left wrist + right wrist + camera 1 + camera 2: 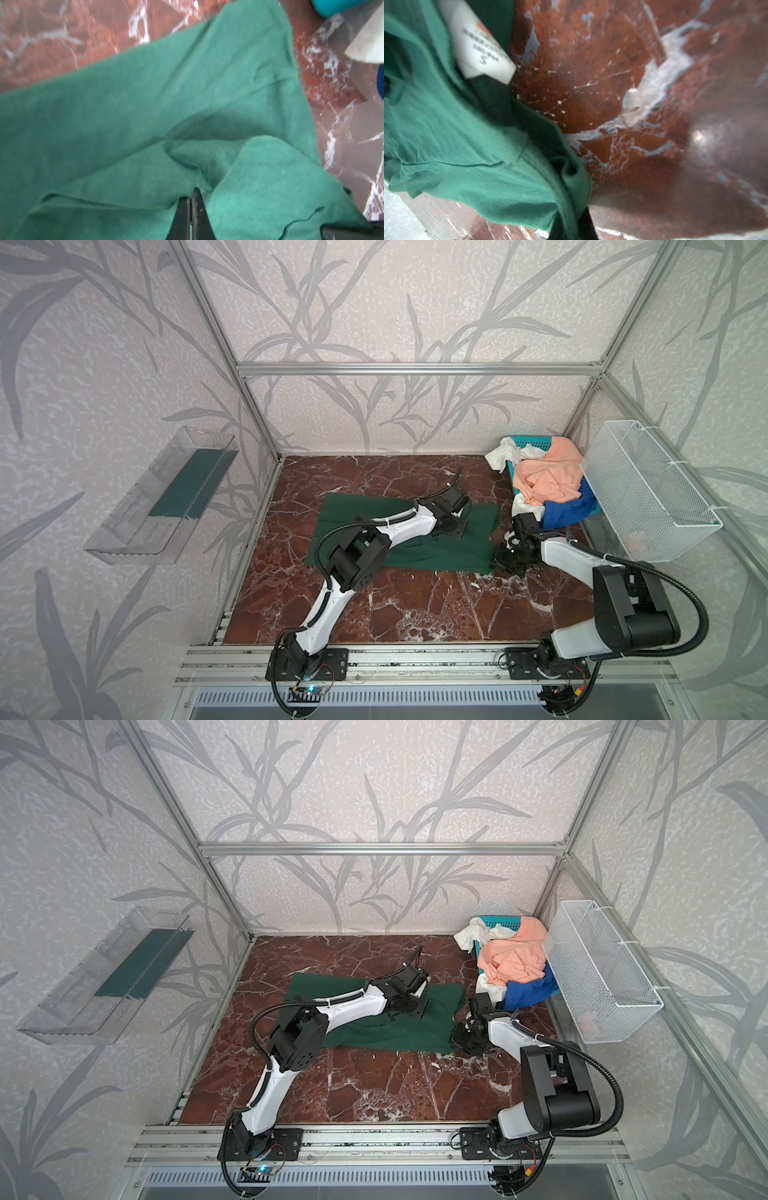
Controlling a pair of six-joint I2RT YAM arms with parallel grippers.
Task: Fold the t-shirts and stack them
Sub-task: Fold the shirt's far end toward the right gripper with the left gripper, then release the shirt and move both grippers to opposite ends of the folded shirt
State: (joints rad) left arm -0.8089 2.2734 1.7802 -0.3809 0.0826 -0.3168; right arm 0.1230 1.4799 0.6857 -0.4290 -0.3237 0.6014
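Folding the green shirt
With left fingers and right fingers both clenched on its cloth, lift evenly.

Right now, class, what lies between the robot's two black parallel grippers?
A stretch of the dark forest-green cloth t-shirt, lying on the red marble tabletop; nothing else. Both top views show it.

A teal basket sits on the marble table beside a white wire basket.

left pincer closed, right pincer closed, arms low
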